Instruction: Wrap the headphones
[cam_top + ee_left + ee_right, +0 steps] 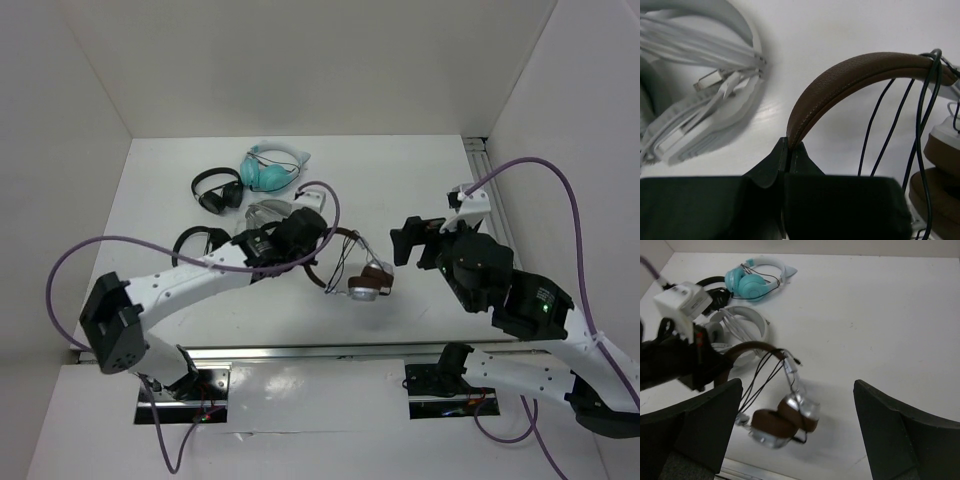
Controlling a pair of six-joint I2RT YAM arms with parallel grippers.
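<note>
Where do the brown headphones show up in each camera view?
Top external: brown headphones just below picture centre.
Left wrist: arching from centre to the right edge.
Right wrist: lower centre-left.
Shared landmark: white headphones close beside them in all three.

The headphones have a headband covered in brown, finely grained leather-like material, matt with a soft sheen. The earcups have shiny silver shells that look like metal or plated plastic, and the brown cushions are smooth and padded. The cable is thin, dark and slightly glossy. The left gripper has fingers of dark, matt plastic. The white pair is smooth plastic with a dull finish. The teal pair looks like glossier plastic, and the black pair is matt. The table is white and smooth, with a faint sheen.
</note>
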